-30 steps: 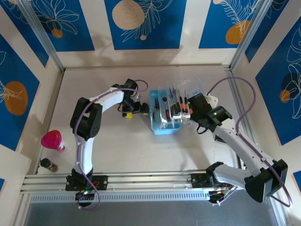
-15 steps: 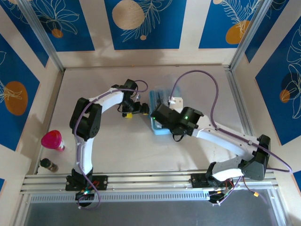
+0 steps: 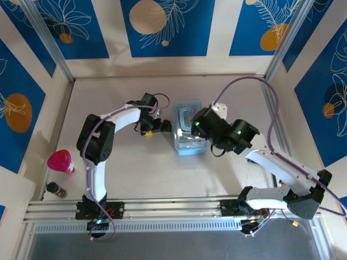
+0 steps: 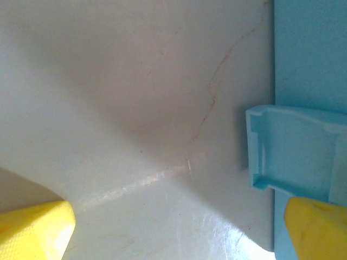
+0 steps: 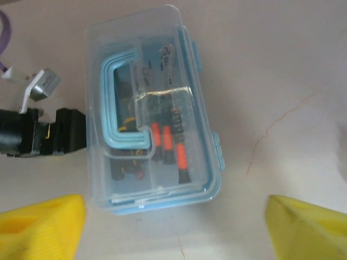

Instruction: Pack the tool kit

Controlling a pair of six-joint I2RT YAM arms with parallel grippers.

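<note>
The light-blue tool kit case [image 3: 186,131] lies mid-table with its clear lid [image 5: 152,108] down and the blue handle [image 5: 122,103] flat on top. Through the lid I see red-handled screwdrivers [image 5: 169,145] and dark tools with yellow bits [image 5: 126,128]. My right gripper [image 5: 173,233] hovers open above the case's near end, nothing between its yellow fingertips [image 5: 40,227]; from above it [image 3: 200,123] sits over the case's right side. My left gripper [image 4: 176,233] is open low on the table, right beside the case's left wall, next to a blue latch [image 4: 293,154]; from above it [image 3: 162,127] is against that wall.
A pink bottle [image 3: 60,161] and a small dark bottle [image 3: 56,189] stand at the table's left edge. Aluminium posts and wall panels ring the table, and a metal rail [image 3: 173,208] runs along the front. A hairline crack [image 5: 271,127] marks the tabletop right of the case.
The case's lid was standing open with tools showing; it is now down. My right arm swept left over the case, then drew back right. The left gripper stayed by the case.
</note>
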